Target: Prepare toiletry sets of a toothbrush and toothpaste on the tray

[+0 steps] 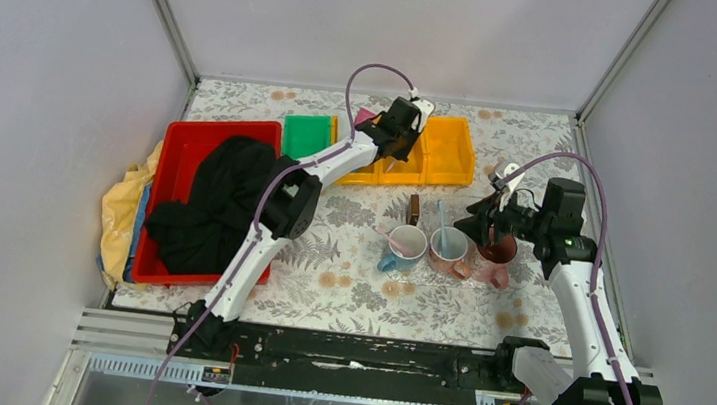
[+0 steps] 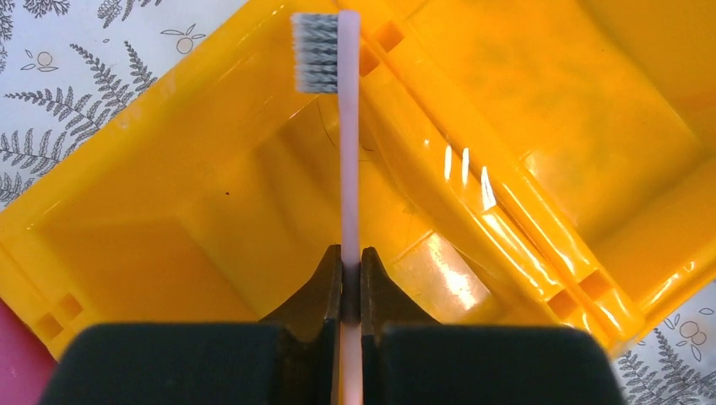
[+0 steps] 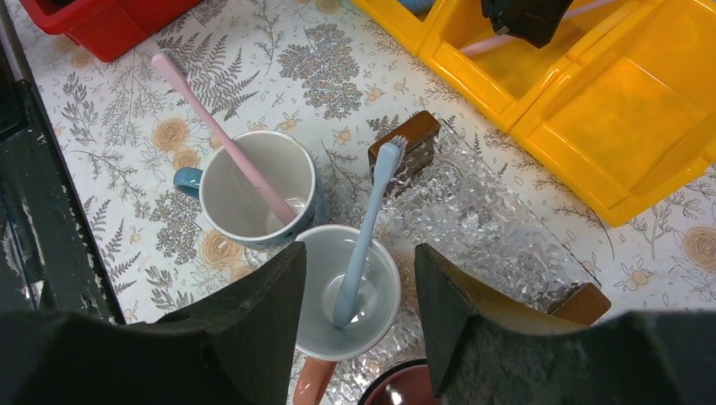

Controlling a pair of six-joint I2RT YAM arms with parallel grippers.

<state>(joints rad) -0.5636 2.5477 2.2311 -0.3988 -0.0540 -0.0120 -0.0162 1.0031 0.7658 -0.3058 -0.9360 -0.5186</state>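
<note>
1. Two fingers (image 2: 325, 291) of the left gripper (image 2: 350, 268) are pressed onto the handle of the whitish-pink toothbrush (image 2: 349, 169), pinching it from both sides.
2. Beyond the fingertips the handle runs straight away and ends in a grey-bristled head turned to the left.
3. Beneath and beyond these fingers lies a yellow bin (image 2: 169, 253); the pinched toothbrush is over its compartment.
4. Right gripper (image 3: 356, 257) fingers (image 3: 253, 321) stand spread apart, closed on nothing.
5. Between them, lower down, an orange-handled mug (image 3: 384, 287) holds the light blue toothbrush (image 3: 369, 228), whose head leans away from the fingers.
6. Beyond and to the left of the fingers, a blue-handled mug (image 3: 224, 198) holds the pink toothbrush (image 3: 214, 126).
7. Beyond the fingers to the right, the clear textured tray (image 3: 490, 228) spreads out, with a brown block (image 3: 409, 139) at its far end.
</note>
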